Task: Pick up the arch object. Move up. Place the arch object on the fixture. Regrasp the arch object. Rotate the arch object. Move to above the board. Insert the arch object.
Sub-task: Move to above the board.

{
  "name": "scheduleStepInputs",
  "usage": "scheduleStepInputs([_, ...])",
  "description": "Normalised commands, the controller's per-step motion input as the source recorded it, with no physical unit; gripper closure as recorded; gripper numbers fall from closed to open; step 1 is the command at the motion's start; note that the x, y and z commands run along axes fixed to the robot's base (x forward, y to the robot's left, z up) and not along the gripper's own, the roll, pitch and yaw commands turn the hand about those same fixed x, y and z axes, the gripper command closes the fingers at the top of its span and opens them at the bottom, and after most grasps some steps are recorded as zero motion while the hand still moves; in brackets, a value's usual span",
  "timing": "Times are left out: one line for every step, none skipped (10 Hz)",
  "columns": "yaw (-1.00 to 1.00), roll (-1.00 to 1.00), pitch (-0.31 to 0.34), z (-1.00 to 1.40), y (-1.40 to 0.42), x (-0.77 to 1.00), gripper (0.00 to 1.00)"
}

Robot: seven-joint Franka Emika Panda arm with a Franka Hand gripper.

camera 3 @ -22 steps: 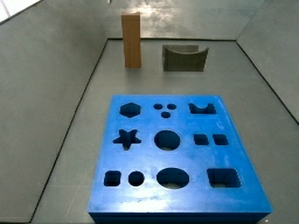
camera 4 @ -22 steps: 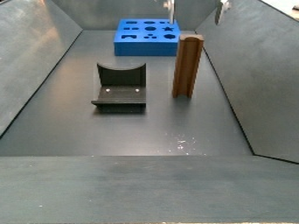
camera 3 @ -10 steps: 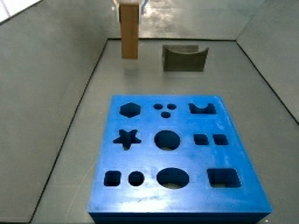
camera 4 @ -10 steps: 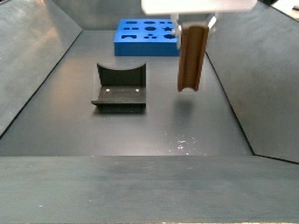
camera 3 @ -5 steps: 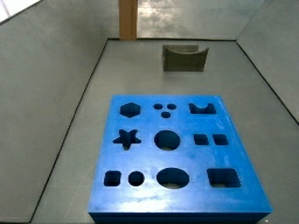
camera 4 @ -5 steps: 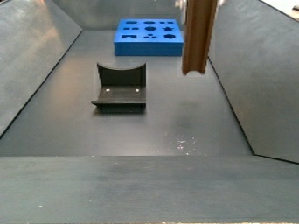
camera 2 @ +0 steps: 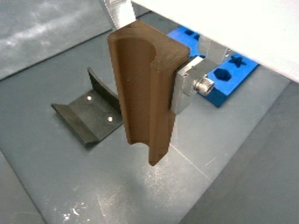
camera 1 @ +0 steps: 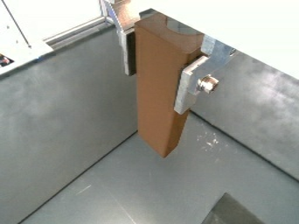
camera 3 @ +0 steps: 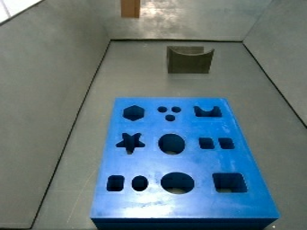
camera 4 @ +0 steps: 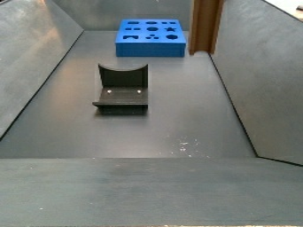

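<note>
While gripper (camera 1: 162,63) sits high over floor, silver fingers (camera 1: 191,77) clamp arch object (camera 1: 163,87) on both sides, block hanging upright, clear of floor. Fixture (camera 4: 120,89) rests on floor, well apart. Board (camera 3: 182,160) lies flat, holes up. Side views catch only block's lower end (camera 4: 207,25).

A robotics lab test cell: bare grey walls enclose a grey floor (camera 4: 166,124) holding only a blue shape-sorting board (camera 3: 178,159) and a dark fixture (camera 4: 120,89), while the pincer (camera 1: 162,63) grips an arch object (camera 1: 160,96) aloft.
</note>
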Motion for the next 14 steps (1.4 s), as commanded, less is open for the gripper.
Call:
scheduleStepInputs([-0.03,0.01,0.082,0.68,0.05,0.01,1.0])
scheduleStepInputs([-0.03,0.01,0.082,0.51,0.04,0.01,1.0])
scheduleStepInputs([-0.03,0.02,0.083,0.29,0.03,0.01,1.0])
scheduleStepInputs([-0.21,0.09,-0.039,0.13,-1.0,0.19,1.0])
scheduleStepInputs([-0.19,0.09,-0.043,0.11,-1.0,0.19,1.0])
scheduleStepInputs([-0.07,0.06,-0.03,0.12,-1.0,0.2,1.0])
scheduleStepInputs([-0.04,0.01,-0.012,0.12,-1.0,0.2,1.0])
scheduleStepInputs([-0.01,0.01,0.018,0.12,-1.0,0.21,1.0])
scheduleStepInputs([0.0,0.01,0.031,0.12,-1.0,0.21,1.0])
scheduleStepInputs([0.0,-0.01,0.063,0.12,-1.0,0.23,1.0])
scheduleStepInputs([0.0,0.01,0.087,0.12,-1.0,0.24,1.0])
scheduleStepInputs([0.01,0.0,0.109,0.13,-1.0,0.25,1.0])
scheduleStepInputs([0.01,0.0,0.129,0.14,-1.0,0.27,1.0])
scheduleStepInputs([0.01,0.0,0.14,0.15,-1.0,0.29,1.0])
